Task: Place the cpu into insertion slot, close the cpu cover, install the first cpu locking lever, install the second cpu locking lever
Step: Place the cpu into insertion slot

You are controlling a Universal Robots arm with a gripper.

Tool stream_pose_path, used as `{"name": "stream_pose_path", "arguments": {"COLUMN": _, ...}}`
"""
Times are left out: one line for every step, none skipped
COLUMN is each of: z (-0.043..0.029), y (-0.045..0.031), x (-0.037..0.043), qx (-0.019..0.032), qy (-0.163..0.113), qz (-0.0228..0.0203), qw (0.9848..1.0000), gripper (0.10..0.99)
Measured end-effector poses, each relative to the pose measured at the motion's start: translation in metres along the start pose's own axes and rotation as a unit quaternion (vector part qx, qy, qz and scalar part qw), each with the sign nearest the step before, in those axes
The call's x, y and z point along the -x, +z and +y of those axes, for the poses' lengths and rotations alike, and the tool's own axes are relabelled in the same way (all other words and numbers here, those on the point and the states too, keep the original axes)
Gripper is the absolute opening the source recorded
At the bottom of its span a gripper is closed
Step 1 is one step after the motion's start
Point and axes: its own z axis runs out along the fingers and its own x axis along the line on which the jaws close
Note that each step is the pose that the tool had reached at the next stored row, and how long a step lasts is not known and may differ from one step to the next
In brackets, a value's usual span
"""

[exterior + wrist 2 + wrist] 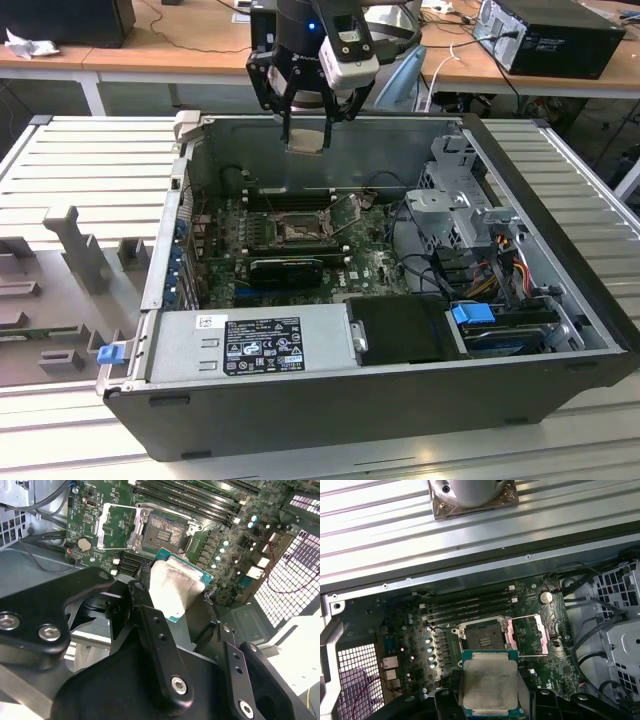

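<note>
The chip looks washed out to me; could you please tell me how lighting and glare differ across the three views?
In the second wrist view glare whitens the chip; in the first wrist view the chip is evenly lit, but the open cover shows a pinkish sheen; in the exterior view the circuit board sits in shade.
</note>
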Motion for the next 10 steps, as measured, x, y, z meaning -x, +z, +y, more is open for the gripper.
{"name": "stream_pose_path", "arguments": {"z": 0.0, "y": 0.0, "x": 0.0, "qx": 0.0001, "qy": 0.004, "qz": -0.0004, "qw": 1.0, "gripper": 0.525}}
{"name": "stream_pose_path", "arguments": {"z": 0.0, "y": 0.0, "x": 0.0, "qx": 0.0002, "qy": 0.009, "qz": -0.0007, "qw": 1.0, "gripper": 0.525}}
{"name": "stream_pose_path", "arguments": {"z": 0.0, "y": 0.0, "x": 0.0, "qx": 0.0002, "qy": 0.012, "qz": -0.001, "qw": 0.9999, "gripper": 0.525}}
{"name": "stream_pose_path", "arguments": {"z": 0.0, "y": 0.0, "x": 0.0, "qx": 0.0003, "qy": 0.015, "qz": -0.0013, "qw": 0.9999, "gripper": 0.525}}
{"name": "stream_pose_path", "arguments": {"z": 0.0, "y": 0.0, "x": 0.0, "qx": 0.0004, "qy": 0.018, "qz": -0.0015, "qw": 0.9998, "gripper": 0.525}}
{"name": "stream_pose_path", "arguments": {"z": 0.0, "y": 0.0, "x": 0.0, "qx": 0.0004, "qy": 0.022, "qz": -0.0019, "qw": 0.9997, "gripper": 0.525}}
{"name": "stream_pose_path", "arguments": {"z": 0.0, "y": 0.0001, "x": 0.0, "qx": 0.0004, "qy": 0.025, "qz": -0.0021, "qw": 0.9997, "gripper": 0.525}}
{"name": "stream_pose_path", "arguments": {"z": 0.0, "y": 0.0, "x": 0.0, "qx": 0.0004, "qy": 0.027, "qz": -0.0023, "qw": 0.9996, "gripper": 0.525}}
{"name": "stream_pose_path", "arguments": {"z": 0.0, "y": 0.0, "x": 0.0, "qx": 0.0005, "qy": 0.03, "qz": -0.0025, "qw": 0.9996, "gripper": 0.525}}
{"name": "stream_pose_path", "arguments": {"z": 0.0, "y": 0.0, "x": 0.0, "qx": 0.0004, "qy": 0.032, "qz": -0.0027, "qw": 0.9995, "gripper": 0.525}}
